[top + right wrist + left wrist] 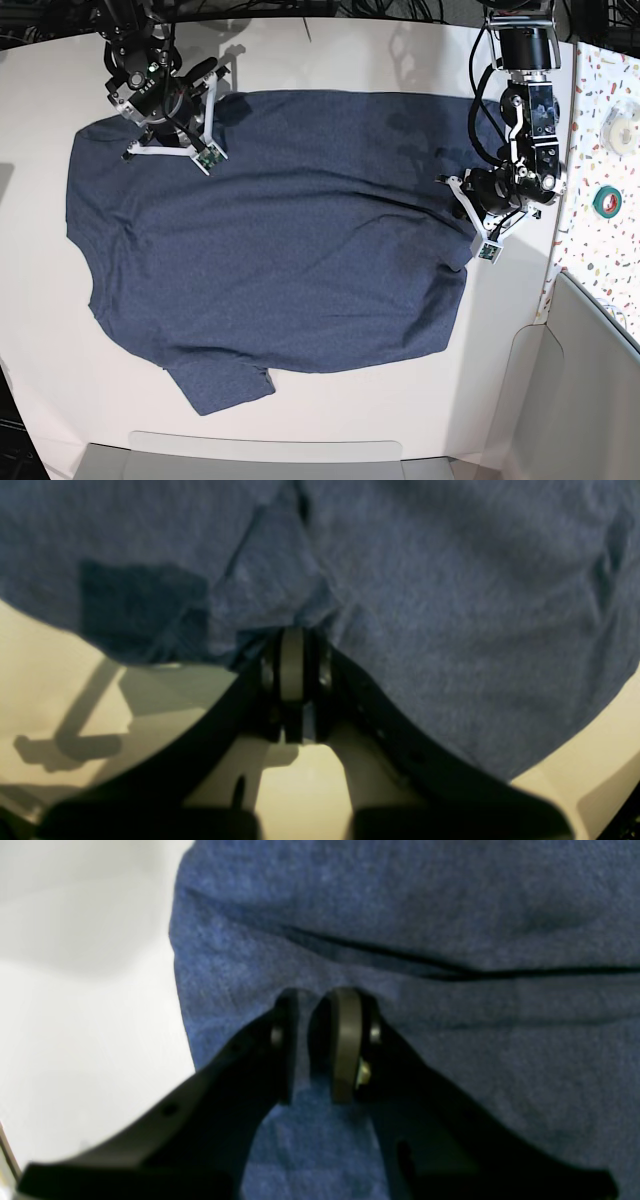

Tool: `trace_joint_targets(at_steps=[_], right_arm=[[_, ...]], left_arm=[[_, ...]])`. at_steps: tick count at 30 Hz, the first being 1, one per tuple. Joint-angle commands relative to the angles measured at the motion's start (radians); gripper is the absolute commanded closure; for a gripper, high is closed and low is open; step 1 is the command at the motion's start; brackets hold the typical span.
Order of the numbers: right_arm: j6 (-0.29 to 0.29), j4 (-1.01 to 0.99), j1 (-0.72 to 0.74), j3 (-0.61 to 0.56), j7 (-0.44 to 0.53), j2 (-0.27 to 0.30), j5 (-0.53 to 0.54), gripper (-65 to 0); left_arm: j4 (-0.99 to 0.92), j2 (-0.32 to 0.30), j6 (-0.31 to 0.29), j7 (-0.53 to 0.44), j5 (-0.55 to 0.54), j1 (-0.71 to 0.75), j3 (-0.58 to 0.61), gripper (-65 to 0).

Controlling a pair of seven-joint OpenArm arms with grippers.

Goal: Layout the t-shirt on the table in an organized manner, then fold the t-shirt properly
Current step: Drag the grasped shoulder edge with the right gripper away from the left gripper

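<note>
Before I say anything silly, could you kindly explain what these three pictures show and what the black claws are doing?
It is a robot with two arms. One picture looks down from overhead; the other two come from cameras on the wrists, looking along each claw. A dark blue t-shirt lies spread on the white table. The right gripper is shut, pinching the t-shirt's edge. The left gripper rests on the cloth near the opposite edge with a narrow gap between its jaws; whether it grips fabric is unclear. Rolls of tape sit on the speckled strip beside the table.

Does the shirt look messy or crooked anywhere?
Yes. The dark navy-blue cotton t-shirt lies spread on the white matte table, but askew, with creases across the middle and one sleeve sticking out toward the near edge.
</note>
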Motion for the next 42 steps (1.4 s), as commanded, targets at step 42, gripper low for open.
trace_joint_targets(at_steps=[42], right_arm=[[0.001, 0.03, -0.077, 0.223, 0.008, 0.191, 0.759, 0.0]], left_arm=[[-0.146, -0.009, -0.003, -0.073, -0.002, -0.019, -0.002, -12.0]])
